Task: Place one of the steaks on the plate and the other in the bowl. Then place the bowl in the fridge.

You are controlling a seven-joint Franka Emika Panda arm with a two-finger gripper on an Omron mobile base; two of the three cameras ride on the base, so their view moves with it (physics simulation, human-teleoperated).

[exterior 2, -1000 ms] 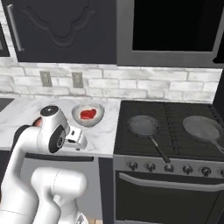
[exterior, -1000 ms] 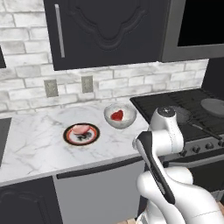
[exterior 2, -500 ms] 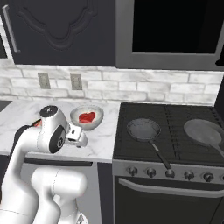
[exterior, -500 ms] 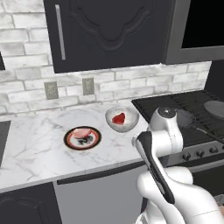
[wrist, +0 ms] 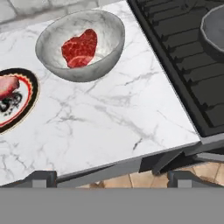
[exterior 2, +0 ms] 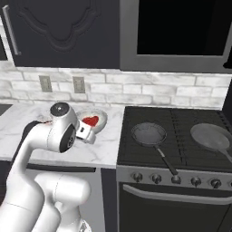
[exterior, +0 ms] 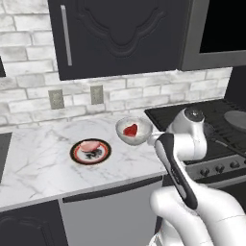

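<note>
On the marble counter (wrist: 113, 118): red steak (wrist: 79, 48) sits in bowl (wrist: 81, 46), pink steak (exterior: 89, 145) on plate (exterior: 91, 152) | gripper (wrist: 109, 177) wide open, empty | my base has shifted, framing changed | next: grasp bowl for fridge.

Glossy white rounded arm (exterior: 192, 202), dark grey joint seams, round grey cap on the elbow

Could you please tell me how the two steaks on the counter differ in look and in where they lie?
The bright red steak lies in the silvery-grey bowl, near the stove; the pale pink steak lies on the orange-rimmed plate, farther from the stove. The red one is deeper in colour; the pink one has whitish patches. Both are small flat slabs.
</note>
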